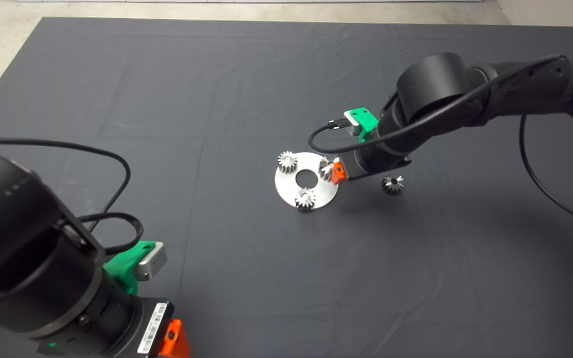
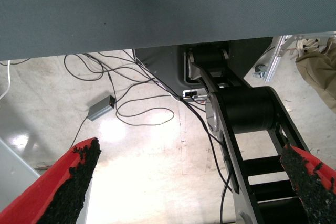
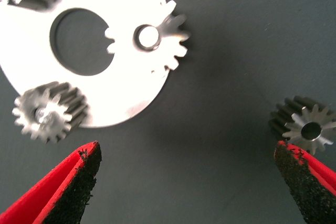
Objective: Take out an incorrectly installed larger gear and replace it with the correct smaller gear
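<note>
The larger gear (image 3: 157, 38) sat on a peg at the rim of the round plate (image 3: 126, 85), apparently overhanging it, with the smaller gear (image 3: 310, 128) apart on the mat (image 1: 217, 99), the right gripper (image 3: 189, 187) spread wide above them, and the left gripper (image 2: 189, 182) wide off the table's near edge.

Even overhead light, blown-out glare on the round plate (image 3: 131, 85), soft shadows, slight wrist-view blur
</note>
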`<action>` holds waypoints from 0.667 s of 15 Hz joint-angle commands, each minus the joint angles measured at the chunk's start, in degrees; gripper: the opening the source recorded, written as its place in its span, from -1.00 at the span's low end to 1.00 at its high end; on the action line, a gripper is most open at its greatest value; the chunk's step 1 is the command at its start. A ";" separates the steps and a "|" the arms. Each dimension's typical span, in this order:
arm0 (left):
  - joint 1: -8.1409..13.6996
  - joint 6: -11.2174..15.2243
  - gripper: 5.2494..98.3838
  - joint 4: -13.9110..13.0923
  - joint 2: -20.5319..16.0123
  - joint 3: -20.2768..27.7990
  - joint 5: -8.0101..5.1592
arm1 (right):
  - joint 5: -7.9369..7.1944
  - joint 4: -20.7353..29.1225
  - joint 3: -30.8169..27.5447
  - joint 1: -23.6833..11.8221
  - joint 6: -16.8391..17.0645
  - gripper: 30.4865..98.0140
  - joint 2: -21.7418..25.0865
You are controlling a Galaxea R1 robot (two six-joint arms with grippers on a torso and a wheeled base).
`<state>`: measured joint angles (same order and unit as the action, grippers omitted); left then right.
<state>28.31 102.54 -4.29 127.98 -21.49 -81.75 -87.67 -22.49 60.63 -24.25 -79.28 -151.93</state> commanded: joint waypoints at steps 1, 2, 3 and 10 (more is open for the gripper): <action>0.70 -0.32 0.78 -0.54 -0.04 0.50 0.10 | -6.10 10.31 8.28 -1.24 3.12 0.69 -2.24; 0.70 -0.32 0.78 -0.54 -0.13 0.50 0.10 | -6.10 11.94 8.52 -1.24 3.86 0.69 -3.06; 0.70 -0.32 0.78 -0.57 -0.04 0.50 0.10 | -6.10 12.03 8.92 -1.24 3.95 0.69 -3.33; 0.70 -0.32 0.78 -0.54 0.13 0.41 0.10 | -6.28 13.71 13.17 -1.24 4.04 0.69 -6.59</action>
<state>28.31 102.40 -4.29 127.95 -21.49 -81.64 -87.70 -12.37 69.94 -24.27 -75.90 -155.63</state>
